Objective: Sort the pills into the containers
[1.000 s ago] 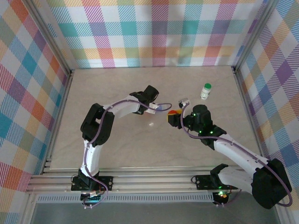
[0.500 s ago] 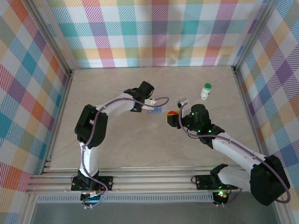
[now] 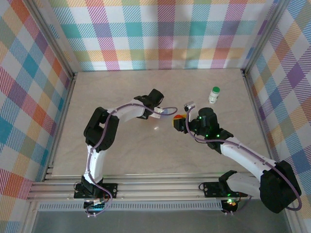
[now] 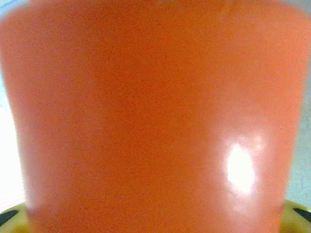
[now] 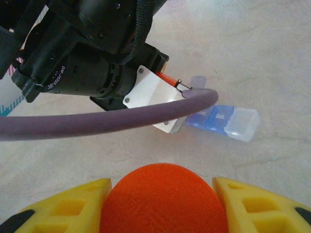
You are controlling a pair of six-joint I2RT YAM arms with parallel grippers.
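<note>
1. The left gripper [image 3: 161, 110] has swung out toward the table's [image 3: 121, 155] left edge and come back in half a second. It now sits again near the table's middle, close to the right gripper [image 3: 179, 120].
2. Neither grip has altered during that swing.
3. In the left wrist view an orange bottle [image 4: 146, 116] wall sits right against the lens, with yellow finger ends at both lower corners. I judge the left fingers partly closed around it.
4. The right fingers [image 5: 58, 204] are clamped fairly narrow on a rounded orange piece [image 5: 164, 199], probably the cap, though I cannot tell for sure.
5. The blue box [image 5: 226, 121] lies flat on the table just past the left wrist, near the middle. It was uncovered in the top view mid-swing and is mostly hidden again there.
6. The green-cap bottle [image 3: 214, 94] stands upright toward the far right corner, unmoved.
7. A white glint of light, not a pill, shows on the table just on the near side of the left gripper.
8. The out-and-back reads as a shake or a realigning over the box, so the task looks early, with no pill visibly placed.
</note>
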